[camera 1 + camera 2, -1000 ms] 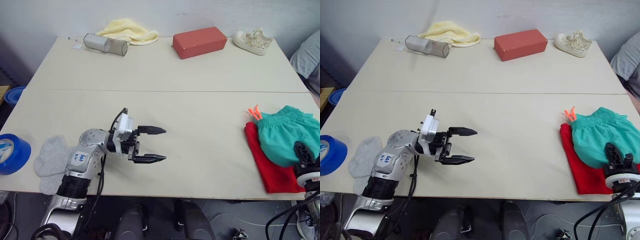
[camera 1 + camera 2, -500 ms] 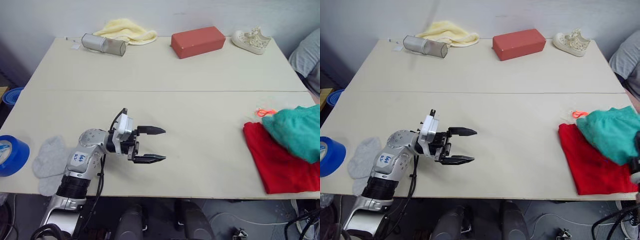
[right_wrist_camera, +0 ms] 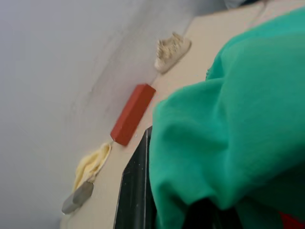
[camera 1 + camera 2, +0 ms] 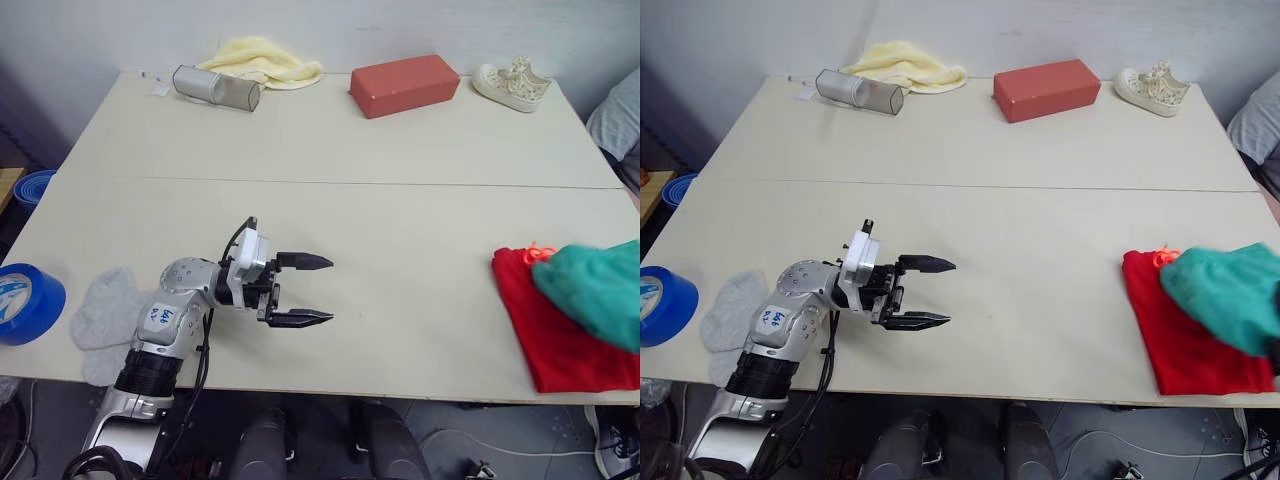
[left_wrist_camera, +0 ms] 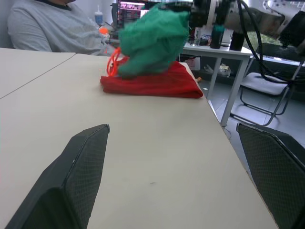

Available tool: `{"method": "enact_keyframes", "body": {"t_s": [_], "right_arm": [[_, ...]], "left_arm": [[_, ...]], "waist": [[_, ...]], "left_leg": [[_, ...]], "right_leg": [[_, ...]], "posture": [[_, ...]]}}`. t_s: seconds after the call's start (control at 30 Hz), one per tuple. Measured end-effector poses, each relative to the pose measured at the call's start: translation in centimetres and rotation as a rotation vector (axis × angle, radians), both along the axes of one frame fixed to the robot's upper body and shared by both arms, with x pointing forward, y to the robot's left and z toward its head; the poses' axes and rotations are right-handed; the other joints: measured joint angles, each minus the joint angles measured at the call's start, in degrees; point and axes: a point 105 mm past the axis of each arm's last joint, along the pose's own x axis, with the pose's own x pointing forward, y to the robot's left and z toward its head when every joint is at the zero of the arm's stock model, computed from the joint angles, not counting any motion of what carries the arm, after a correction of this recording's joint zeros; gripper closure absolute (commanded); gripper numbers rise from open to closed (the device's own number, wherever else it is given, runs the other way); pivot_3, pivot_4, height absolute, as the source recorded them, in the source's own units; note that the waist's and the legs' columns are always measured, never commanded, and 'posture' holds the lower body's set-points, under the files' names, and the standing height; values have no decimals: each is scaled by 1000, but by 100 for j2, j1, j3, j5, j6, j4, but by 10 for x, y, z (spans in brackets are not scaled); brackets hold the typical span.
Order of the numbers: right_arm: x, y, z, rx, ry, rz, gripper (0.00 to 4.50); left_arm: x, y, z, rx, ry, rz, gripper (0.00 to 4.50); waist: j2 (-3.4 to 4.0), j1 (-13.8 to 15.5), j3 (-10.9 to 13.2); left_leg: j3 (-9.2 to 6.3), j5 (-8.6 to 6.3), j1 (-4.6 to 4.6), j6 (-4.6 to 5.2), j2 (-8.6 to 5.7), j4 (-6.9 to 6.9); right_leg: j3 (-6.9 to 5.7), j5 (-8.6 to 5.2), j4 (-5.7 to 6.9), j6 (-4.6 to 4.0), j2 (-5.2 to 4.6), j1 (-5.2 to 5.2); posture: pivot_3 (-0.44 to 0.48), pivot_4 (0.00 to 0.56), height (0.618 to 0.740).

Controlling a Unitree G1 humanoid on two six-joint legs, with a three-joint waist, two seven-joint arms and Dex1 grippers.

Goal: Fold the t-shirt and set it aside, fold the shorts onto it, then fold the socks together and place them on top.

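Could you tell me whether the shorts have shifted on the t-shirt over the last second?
Yes. The shorts have been lifted and drawn toward the table's right edge, uncovering much of the t-shirt, which stays put.

Lab: monitor (image 5: 131, 9), desks, cables

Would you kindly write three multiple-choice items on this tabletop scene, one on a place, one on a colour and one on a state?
1. Where do the socks lie?
A. beside the sneaker
B. near the blue tape roll
C. on the t-shirt

2. What colour is the shorts' drawstring?
A. orange
B. white
C. black

3. How is the left gripper?
A. shut on a sock
B. shut, empty
C. open, empty

Answers: B, they sit at the robot's left table edge by the tape; A, orange loops hang by the shorts over the t-shirt; C, its fingers stand apart with nothing between.
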Motion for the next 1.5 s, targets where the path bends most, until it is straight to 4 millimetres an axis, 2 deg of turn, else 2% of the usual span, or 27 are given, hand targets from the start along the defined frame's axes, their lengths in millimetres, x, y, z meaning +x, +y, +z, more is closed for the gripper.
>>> {"method": "enact_keyframes", "body": {"t_s": [0.17,0.3,0.47,0.8,1.03,1.13,1.27,1.33,1.47,1.5], "right_arm": [[-3,29,-44,54,160,63,4500],[-4,30,-69,90,266,9,4500],[-7,22,-73,85,303,-43,4500],[-32,-19,-59,49,303,-187,4500],[-34,-25,-75,88,408,-189,4500],[-25,-21,-80,103,407,-164,3814],[-23,-19,-74,31,433,-102,2442],[-33,-16,-70,-96,519,-30,1723],[-68,-18,-54,-329,657,91,312],[-78,-17,-51,-363,682,120,312]], "left_arm": [[0,1,0,7,2,3,14],[0,1,1,10,1,4,14],[-3,1,3,13,-15,3,14],[-4,1,-1,8,4,22,14],[-4,0,-1,5,1,20,14],[-4,0,0,6,-7,11,0],[-5,0,0,7,-9,4,0],[-5,0,0,10,-9,2,0],[-5,1,0,12,-9,3,0],[-5,1,0,12,-10,3,0]], "waist": [[0,-3,0],[-1,0,-1],[-1,2,-1],[-2,11,-1],[-2,8,-2],[-4,7,-3],[0,9,-5],[8,30,-10],[7,68,-13],[3,66,-15]], "left_leg": [[-1,0,0,0,2,0],[-1,-1,0,0,1,1],[-2,-1,0,0,1,1],[-2,-2,0,2,-1,2],[-2,-2,1,2,0,3],[-2,-2,1,3,-1,4],[-1,-2,0,3,-1,4],[-4,-2,0,3,-4,1],[-7,-3,0,4,-4,3],[-7,-3,0,4,-3,2]], "right_leg": [[-1,-2,0,-4,-3,0],[-1,-4,0,-8,-6,0],[-1,-4,0,-8,-6,0],[-1,-4,0,-8,-4,1],[-1,-4,0,-8,-4,1],[-1,-4,2,-8,-3,1],[-1,-4,4,-8,-3,1],[-3,-5,3,-7,-4,0],[-7,-5,-2,-5,-1,4],[-7,-6,-4,-5,0,5]], "posture": [[0,150,740],[0,150,740],[0,150,740],[0,150,740],[0,150,740],[0,150,740],[0,150,740],[0,150,740],[0,150,740],[0,150,740]]}}
